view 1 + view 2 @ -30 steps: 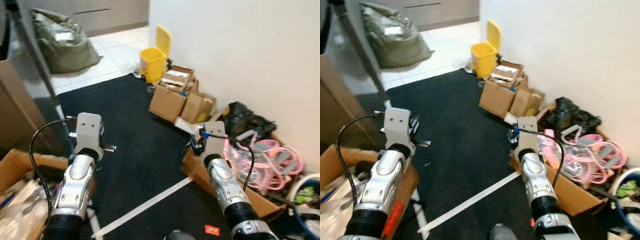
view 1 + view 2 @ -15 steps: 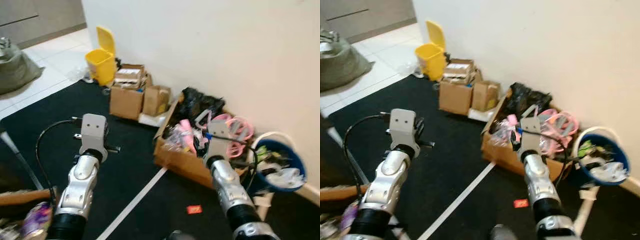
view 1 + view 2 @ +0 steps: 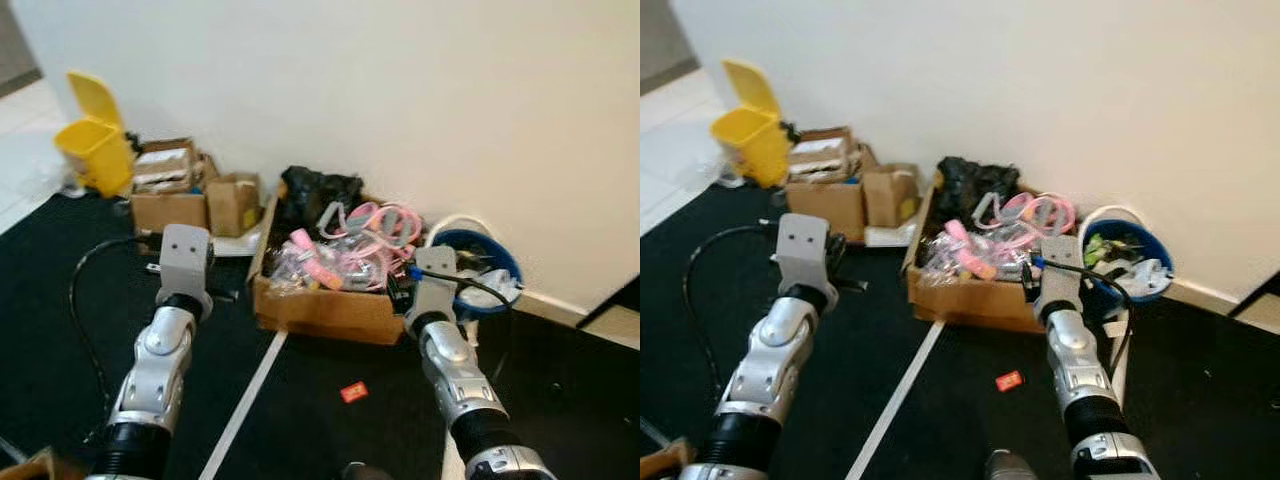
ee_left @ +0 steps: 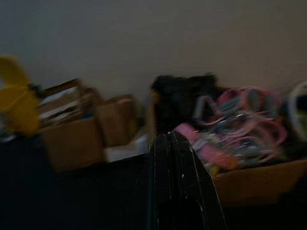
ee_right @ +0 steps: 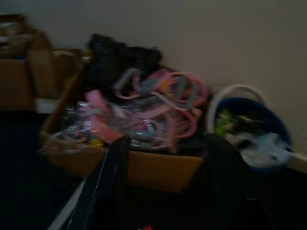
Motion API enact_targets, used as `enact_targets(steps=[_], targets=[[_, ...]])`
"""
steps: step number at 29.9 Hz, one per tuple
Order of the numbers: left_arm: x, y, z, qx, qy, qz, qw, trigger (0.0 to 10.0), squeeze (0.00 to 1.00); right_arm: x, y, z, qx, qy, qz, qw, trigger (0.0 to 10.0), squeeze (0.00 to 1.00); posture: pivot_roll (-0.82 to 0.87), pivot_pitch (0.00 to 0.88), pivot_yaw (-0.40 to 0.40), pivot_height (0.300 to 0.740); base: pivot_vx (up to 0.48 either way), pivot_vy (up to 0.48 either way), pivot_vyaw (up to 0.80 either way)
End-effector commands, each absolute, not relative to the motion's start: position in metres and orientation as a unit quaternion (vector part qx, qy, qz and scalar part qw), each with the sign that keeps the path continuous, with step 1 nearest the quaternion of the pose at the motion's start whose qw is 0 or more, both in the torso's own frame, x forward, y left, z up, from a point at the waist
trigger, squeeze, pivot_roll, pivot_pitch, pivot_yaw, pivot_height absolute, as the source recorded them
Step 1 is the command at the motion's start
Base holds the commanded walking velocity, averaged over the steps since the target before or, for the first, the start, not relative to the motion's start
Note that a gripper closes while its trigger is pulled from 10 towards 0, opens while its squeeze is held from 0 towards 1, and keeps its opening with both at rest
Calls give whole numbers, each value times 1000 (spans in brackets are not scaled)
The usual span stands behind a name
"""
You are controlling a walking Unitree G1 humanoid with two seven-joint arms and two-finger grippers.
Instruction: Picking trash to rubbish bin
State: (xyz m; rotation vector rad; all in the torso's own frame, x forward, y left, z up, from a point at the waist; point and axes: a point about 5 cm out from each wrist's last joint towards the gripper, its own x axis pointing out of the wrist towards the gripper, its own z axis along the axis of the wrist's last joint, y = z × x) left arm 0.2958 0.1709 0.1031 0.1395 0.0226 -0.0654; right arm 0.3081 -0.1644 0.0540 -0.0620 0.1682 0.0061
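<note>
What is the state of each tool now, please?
Left tool: closed, holding nothing.
Right tool: open, holding nothing.

Matt black carpet [image 3: 60, 330]. Brown cardboard boxes [image 3: 320, 310], dull. Yellow bin [image 3: 92, 150] smooth plastic. Black bag [image 3: 315, 190] glossy, crinkled. Arms [image 3: 160, 350] brushed silver metal. Blue bucket [image 3: 1160, 270] plastic.

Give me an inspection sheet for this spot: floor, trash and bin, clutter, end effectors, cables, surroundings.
Surface: black carpet with a white tape line.
Job's things: red scrap on the carpet; yellow bin, lid up, far left by the wall.
Clutter: cardboard box of pink items, small boxes, blue bucket.
End effectors: left end effector shut; right end effector open; both empty.
Cables: black cable along the left arm.
Surroundings: white wall.
</note>
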Motion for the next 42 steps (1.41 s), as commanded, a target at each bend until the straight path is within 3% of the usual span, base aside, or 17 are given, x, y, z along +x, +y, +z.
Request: enact_targets(steps=[1,42], targets=[[296,172,101,75,17,-31,997,10000,0,308,-165,53,-32,90,0,995,10000,0,60,0,-9,740,0,0,-800],[295,170,98,68,18,-25,997,10000,0,309,-169,53,-44,95,4,994,10000,0,50,0,-26,740,0,0,-800]])
